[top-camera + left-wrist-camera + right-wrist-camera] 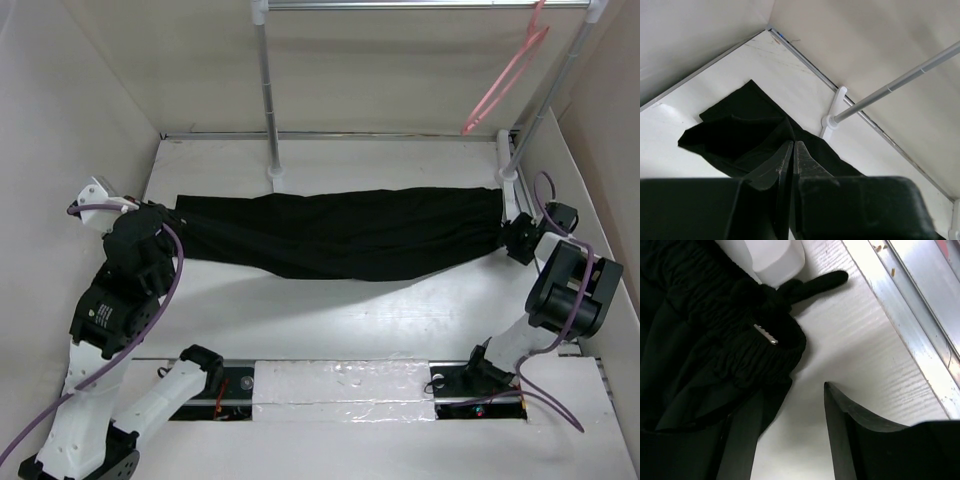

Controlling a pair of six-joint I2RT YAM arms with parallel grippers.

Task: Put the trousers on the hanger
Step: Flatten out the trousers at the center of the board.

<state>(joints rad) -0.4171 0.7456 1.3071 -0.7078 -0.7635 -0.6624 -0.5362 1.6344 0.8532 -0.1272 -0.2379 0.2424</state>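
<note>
Trousers (340,235) lying stretched across table (330,320), soft, floppy, light. Left gripper (791,148) pinching leg end (725,135). Right gripper (787,405) gaping partway beside bunchy waistband (760,355), thick spot good for grabbing. Hanger (505,75) dangling on rail (420,5).

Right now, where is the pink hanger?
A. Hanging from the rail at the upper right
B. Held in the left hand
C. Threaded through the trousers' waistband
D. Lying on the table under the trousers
A: the hanger hangs from the rail at the upper right, well apart from the trousers spread flat below.
</note>
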